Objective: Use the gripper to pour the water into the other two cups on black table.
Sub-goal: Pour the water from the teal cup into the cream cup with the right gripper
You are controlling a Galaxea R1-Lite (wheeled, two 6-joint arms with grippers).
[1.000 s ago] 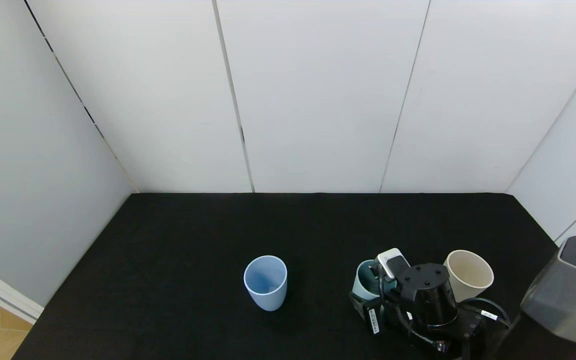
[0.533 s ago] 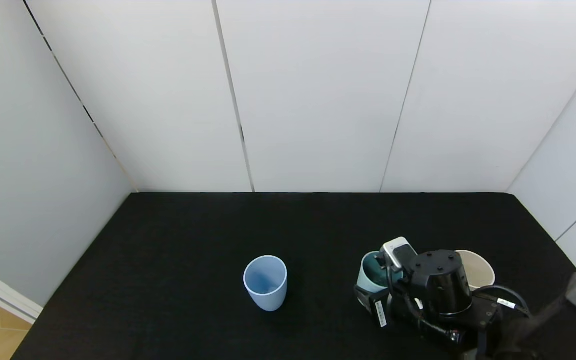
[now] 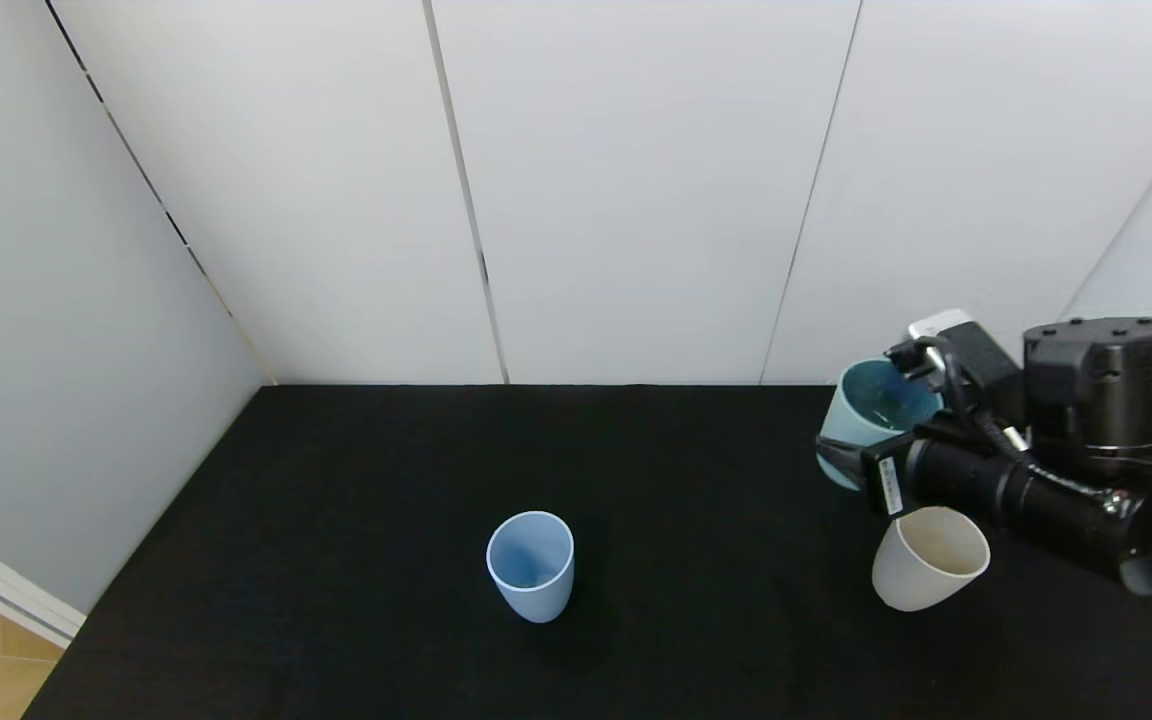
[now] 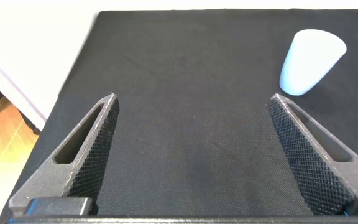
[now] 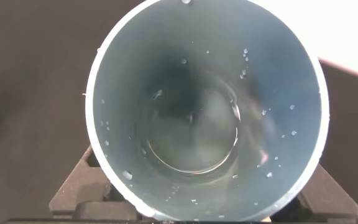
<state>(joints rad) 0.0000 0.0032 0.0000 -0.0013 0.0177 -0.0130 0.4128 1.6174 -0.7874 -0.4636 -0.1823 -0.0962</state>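
- The right gripper (image 3: 851, 450) is clamped on the mint-green cup (image 3: 871, 415) and holds it in the air on the robot's right, above the black table (image 3: 386, 520) and clear of its surface.
- The held cup is roughly upright, leaning only slightly; the right wrist view looks straight down into it, showing the water (image 5: 194, 134) pooled at the bottom and droplets on the inner wall.
- The cream-beige cup (image 3: 926, 558) stands on the table below and just in front of the gripper, apparently empty.
- The light blue cup (image 3: 530, 565) stands well apart toward the table's middle; whether it holds any water cannot be told.
- The left gripper (image 4: 191, 155) hangs idle over the table's left side, jaws wide apart and holding nothing, the light blue cup ahead of it.
- Step in hand, as I judge it: the source cup is lifted and carried, pouring not yet begun.
- The next move calls for bringing the mint-green cup's rim over the cream-beige cup's mouth, then tilting slowly and stopping with enough left for the light blue cup.
- Risk: the receiving cups look light, so a brush from the arm could tip one.
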